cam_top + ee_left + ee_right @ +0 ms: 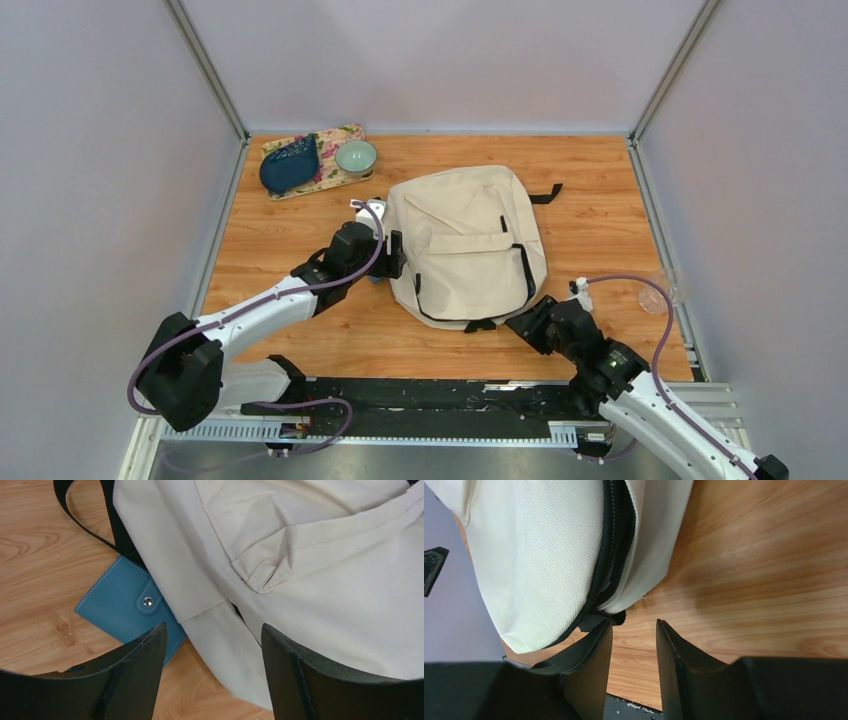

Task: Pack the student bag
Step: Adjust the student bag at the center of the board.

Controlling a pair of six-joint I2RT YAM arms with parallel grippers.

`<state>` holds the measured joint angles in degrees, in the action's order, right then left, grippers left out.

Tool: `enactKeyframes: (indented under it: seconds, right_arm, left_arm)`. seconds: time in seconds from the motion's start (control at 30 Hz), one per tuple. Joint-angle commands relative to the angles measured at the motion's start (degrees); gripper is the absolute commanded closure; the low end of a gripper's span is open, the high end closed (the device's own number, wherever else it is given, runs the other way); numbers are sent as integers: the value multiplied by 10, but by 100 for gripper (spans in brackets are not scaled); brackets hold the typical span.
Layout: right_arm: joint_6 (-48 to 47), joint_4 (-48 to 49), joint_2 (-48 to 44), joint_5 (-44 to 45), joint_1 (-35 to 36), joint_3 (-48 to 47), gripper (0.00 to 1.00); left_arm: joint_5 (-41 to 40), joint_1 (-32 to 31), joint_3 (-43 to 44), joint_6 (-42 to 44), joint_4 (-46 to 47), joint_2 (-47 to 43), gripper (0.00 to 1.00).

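The left gripper (212,630) is held spread wide, nothing between its jaws, just over the left edge of the large cream fabric backpack (465,240), which is laid flat at the middle of the wooden table (600,190). A flat blue wallet with a snap tab (120,605) is partly tucked under that edge, beside a black strap (85,525). At the far left corner a floral mat (330,178) is set with a dark blue dish (290,165) and a pale green bowl (356,156). The right gripper (634,625) is seen parted, only bare wood between its jaws, at the bag's near corner, close by the black zipper (611,540). A clear glass vessel (665,290) is placed near the right edge.
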<state>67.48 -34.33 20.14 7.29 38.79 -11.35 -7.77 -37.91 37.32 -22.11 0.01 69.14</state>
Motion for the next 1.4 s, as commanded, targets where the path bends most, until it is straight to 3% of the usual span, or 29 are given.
enactKeyframes:
  seconds: [0.0,0.13,0.33,0.7,0.93,1.07,1.2,1.37]
  right_arm:
    - [27,87,-32,7,9,27,58]
    - [34,120,-31,40,9,33,54]
    - [39,196,59,42,9,34,54]
    - [34,261,140,67,9,27,74]
    - [34,246,146,93,9,28,74]
    - [18,234,140,82,9,18,100]
    - [9,148,96,35,9,-11,100]
    - [1,35,10,-37,10,-23,100]
  left_arm:
    - [15,4,-10,-16,17,-14,24]
    - [20,6,-13,-20,21,-15,24]
    - [47,7,-23,-33,44,-23,24]
    - [53,7,-33,-36,46,-40,24]
    - [59,7,-40,-39,53,-46,24]
    - [63,7,-41,-40,56,-50,24]
    - [73,7,-40,-38,58,-59,24]
    - [143,6,-41,-51,88,-74,24]
